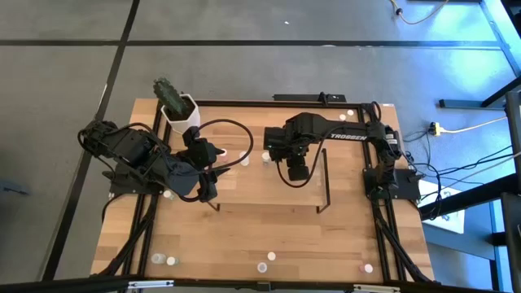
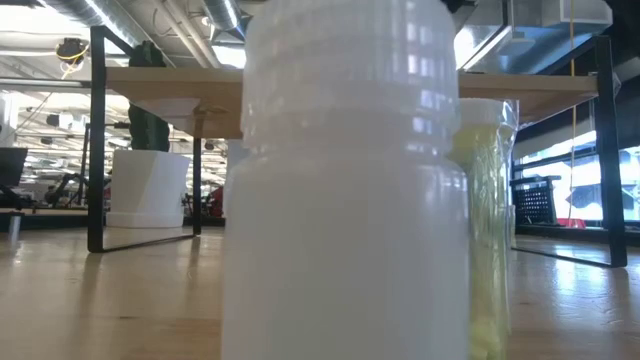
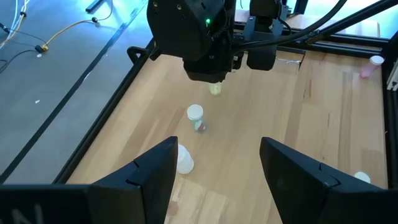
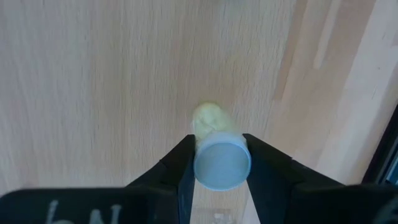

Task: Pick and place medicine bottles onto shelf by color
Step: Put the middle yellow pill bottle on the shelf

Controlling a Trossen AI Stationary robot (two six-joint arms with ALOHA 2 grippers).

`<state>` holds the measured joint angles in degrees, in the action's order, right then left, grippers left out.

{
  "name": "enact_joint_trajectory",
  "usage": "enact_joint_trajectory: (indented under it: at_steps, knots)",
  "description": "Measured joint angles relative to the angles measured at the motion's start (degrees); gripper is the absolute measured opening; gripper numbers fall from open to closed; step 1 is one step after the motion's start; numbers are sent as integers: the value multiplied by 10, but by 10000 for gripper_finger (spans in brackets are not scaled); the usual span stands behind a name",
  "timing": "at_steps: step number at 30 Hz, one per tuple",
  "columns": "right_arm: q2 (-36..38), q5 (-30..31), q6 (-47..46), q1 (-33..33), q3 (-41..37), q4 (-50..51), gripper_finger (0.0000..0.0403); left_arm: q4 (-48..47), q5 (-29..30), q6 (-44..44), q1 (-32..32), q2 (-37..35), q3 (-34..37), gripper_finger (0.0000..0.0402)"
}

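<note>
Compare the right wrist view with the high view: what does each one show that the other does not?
Only the right wrist view shows the small yellow bottle with a pale cap clamped between the right gripper fingers. Only the high view shows the left gripper, the white hexagonal cactus pot and scattered bottles. Both show the light-wood shelf board.

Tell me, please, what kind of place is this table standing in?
Probably a robotics lab or workshop. The wooden table stands on a grey floor with loose cables trailing across it. The low view shows an open hall behind, with exposed ceiling pipes and other workstations.
</note>
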<state>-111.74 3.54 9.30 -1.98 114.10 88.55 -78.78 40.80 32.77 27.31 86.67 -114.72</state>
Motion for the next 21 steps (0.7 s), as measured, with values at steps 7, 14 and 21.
enact_joint_trajectory:
  at_steps: [7,14,21]
  knots:
    - [-3,-3,0,0,-3,-2,164,0,0,0,0,0,0,222]
    - [-2,-3,0,0,-3,-2,210,0,0,0,0,0,0,222]
    - [-2,-2,0,0,-2,-1,235,0,0,0,0,0,0,222]
